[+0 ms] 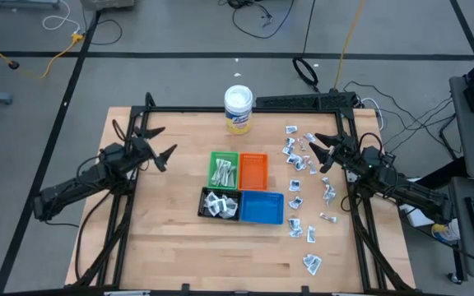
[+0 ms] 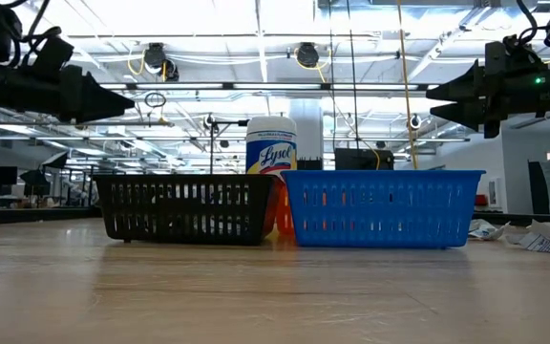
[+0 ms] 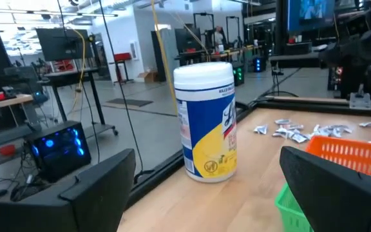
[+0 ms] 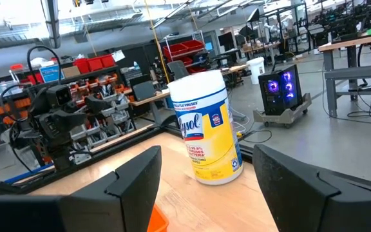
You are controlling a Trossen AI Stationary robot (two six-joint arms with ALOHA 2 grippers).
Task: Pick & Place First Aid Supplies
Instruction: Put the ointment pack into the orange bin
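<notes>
The left claw is wide open and holds nothing, up in the air left of the green tray. The right claw is open and empty too, above the small white packets spread on the tabletop right of the trays. More packets lie in the green tray and the black tray.

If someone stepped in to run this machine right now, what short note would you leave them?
Left gripper: open, empty, raised left of the trays.
Right gripper: open, empty, raised over the loose packets.
Sorted: strips in the green tray, packets in the black tray.
Orange tray and blue tray look empty.
Left: many packets are scattered along the table's right side, down to the near edge.
</notes>
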